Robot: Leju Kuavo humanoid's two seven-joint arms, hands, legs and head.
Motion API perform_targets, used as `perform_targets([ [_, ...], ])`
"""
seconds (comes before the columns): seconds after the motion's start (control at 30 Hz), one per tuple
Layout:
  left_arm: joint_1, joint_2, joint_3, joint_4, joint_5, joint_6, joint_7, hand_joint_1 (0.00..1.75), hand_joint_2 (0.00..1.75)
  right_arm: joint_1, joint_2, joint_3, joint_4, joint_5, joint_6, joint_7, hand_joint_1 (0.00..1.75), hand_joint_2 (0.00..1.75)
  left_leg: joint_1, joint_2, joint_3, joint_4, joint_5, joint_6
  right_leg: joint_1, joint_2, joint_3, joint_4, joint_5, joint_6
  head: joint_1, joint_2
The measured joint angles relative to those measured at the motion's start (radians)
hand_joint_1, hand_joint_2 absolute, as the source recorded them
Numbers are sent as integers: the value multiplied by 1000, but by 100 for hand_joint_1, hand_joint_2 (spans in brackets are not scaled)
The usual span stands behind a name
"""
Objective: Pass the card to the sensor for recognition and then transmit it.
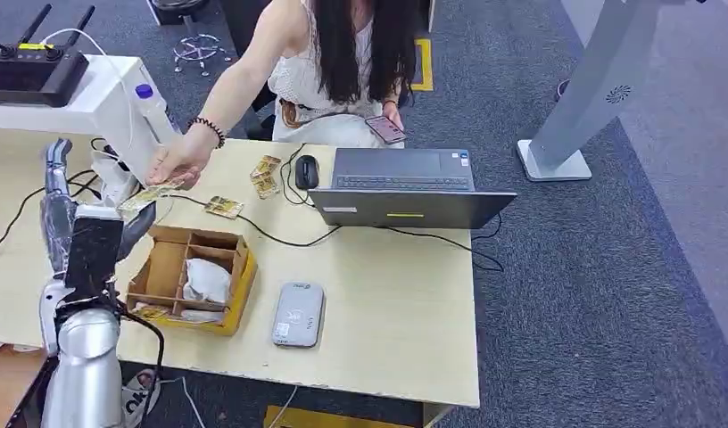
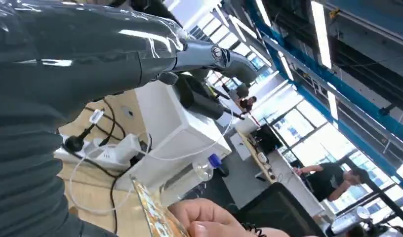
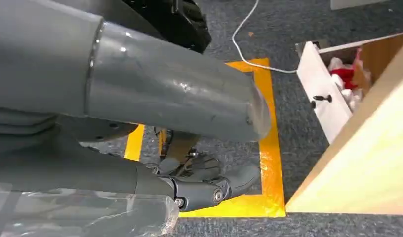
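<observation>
Wooden table [image 1: 396, 294]: left hand [image 1: 70, 209] near its edge.

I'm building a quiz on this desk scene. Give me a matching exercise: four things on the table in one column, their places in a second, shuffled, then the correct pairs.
Things:
1. card
2. card reader
3. mouse
4. laptop

Places:
A. beside the laptop, toward the person's reaching arm
B. at the far table edge, in front of the person
C. between the person's hand and the robot's raised left hand
D. flat on the table near the front edge, beside the cardboard box

Pairs: 1-C, 2-D, 3-A, 4-B
</observation>
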Motion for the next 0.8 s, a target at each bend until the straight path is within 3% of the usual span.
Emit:
perform_targets([
  [0.23,-123,60,-86,108,-175,92,69,0,175,-9,10,8,0,19,-1,21,0,0,0,0,0,0,1,0,0,0,0,0,1,0,0,0],
  [0.27,-139,66,-97,121,-198,104,77,175,175,-11,11,8,0,22,-3,24,0,0,0,0,0,0,1,-1,0,0,0,0,1,0,0,0],
  [0.63,-305,151,-222,287,-456,245,175,175,175,-17,28,16,0,55,-14,64,0,0,0,0,0,0,2,0,0,1,0,1,1,0,0,0],
  [0.8,-341,170,-253,338,-503,286,193,175,175,-16,36,24,0,71,-17,74,0,0,0,0,0,0,2,0,0,1,0,1,1,0,0,0],
])
